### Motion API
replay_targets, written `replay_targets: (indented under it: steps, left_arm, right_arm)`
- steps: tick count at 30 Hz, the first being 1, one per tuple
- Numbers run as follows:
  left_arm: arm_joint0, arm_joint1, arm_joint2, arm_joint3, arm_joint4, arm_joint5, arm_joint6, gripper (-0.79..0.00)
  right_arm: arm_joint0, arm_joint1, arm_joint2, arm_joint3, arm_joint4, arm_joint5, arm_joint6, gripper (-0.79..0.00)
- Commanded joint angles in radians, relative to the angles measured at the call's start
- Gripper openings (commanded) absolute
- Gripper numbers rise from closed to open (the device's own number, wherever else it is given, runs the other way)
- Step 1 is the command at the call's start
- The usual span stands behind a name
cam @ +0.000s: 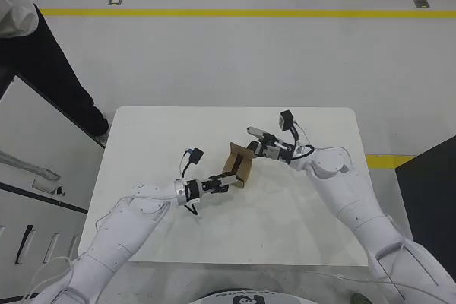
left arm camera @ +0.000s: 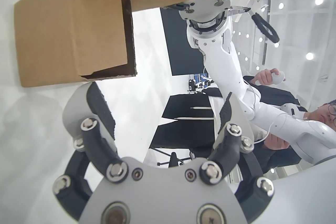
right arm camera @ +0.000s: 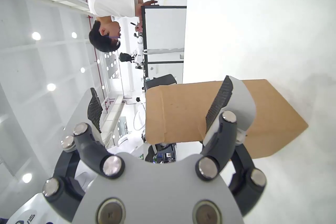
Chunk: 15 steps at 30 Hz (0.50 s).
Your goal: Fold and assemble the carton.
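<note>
A brown cardboard carton [cam: 238, 163] stands half-folded near the middle of the white table [cam: 304, 228], its open side up. My left gripper [cam: 224, 183] sits low at the carton's near corner. In the left wrist view this gripper [left arm camera: 162, 107] is open, its fingers empty, and the carton [left arm camera: 71, 33] lies just beyond one fingertip. My right gripper [cam: 254, 147] is at the carton's far upper edge. In the right wrist view it [right arm camera: 157, 104] is open, with a carton flap [right arm camera: 178, 114] lying between the spread fingers [right arm camera: 221, 101].
White table surface stretches out on all sides of the carton, with edges at the front and left. A dark panel [cam: 441, 197] stands off the table's right side. Yellow floor lines [cam: 251, 12] run behind the table.
</note>
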Motion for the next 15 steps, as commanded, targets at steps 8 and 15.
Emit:
replay_targets:
  steps: [8,15]
  left_arm:
    - [-0.030,-0.010,0.010,0.033,-0.006,-0.036,0.007,0.000]
    - [-0.059,-0.023,0.026,0.068,-0.001,-0.078,0.044,0.000]
  right_arm:
    - [-0.034,0.009,0.029,-0.024,0.010,0.052,0.037,0.000]
    - [-0.078,0.019,0.052,-0.078,0.006,0.109,0.037,0.000]
